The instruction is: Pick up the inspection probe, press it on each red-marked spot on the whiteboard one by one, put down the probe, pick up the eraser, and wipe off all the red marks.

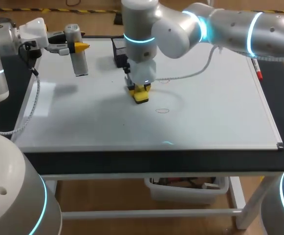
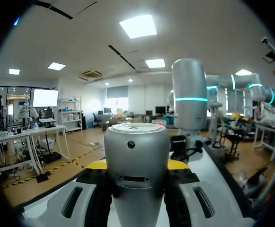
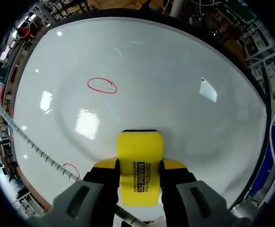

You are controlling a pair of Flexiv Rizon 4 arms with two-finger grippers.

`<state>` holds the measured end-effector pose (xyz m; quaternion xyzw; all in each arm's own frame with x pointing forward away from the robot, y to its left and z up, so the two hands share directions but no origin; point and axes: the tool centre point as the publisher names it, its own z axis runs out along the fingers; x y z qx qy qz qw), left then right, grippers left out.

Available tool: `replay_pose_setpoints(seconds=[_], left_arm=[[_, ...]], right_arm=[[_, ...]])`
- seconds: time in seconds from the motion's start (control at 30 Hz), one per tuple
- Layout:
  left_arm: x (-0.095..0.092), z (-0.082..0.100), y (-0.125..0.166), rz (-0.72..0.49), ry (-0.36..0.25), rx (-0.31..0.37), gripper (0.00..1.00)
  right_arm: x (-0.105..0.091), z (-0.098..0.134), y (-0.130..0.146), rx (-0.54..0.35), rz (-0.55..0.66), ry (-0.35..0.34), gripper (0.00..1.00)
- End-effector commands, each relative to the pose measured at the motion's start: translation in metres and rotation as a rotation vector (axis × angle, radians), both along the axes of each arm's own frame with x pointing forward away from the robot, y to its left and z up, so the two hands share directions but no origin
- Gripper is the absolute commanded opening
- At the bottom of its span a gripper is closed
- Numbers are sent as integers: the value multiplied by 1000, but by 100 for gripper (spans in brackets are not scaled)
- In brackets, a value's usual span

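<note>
Right wrist view shows the right end effector (image 3: 139, 166) pinching a yellow rectangular block eraser (image 3: 139, 146) by its two long sides. The yellow tips bear on its shell, and the front half of the block sticks out ahead of the fingers. The eraser sits flat on the glossy white whiteboard (image 3: 184, 85), near its middle. A red hand-drawn oval mark (image 3: 102, 85) lies well ahead of the eraser, and a smaller red mark (image 3: 71, 169) lies off to one side of the end effector.

The eraser looks light, with a rigid shell and probably a soft wiping face underneath, so this side grip should hold. The smooth shell might slip if it is dragged hard sideways.

In the left wrist view the left end effector (image 2: 137, 165) is clamped around a grey cylindrical inspection probe (image 2: 136, 142), near the whiteboard's far left corner.
</note>
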<state>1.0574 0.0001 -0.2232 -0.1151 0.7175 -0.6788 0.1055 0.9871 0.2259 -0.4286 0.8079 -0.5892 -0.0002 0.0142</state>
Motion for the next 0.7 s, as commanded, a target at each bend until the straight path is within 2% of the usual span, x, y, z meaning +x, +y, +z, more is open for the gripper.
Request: replay_pose_setpoints(seconds=[0.03,0.27,0.33,0.47,0.7], left_arm=[[0,0,0,0,-2,-1,0],[0,0,0,0,-2,-1,0],[0,0,0,0,-2,-1,0],[0,0,0,0,-2,-1,0],[0,0,0,0,-2,-1,0]], right_arm=[[0,-1,-17,11,-7,-8,0],[5,2,-29,5,-38,-13,0],[6,9,-28,4,-44,-13,0],[8,23,-15,8,-44,-13,0],[8,30,22,33,5,16,0]])
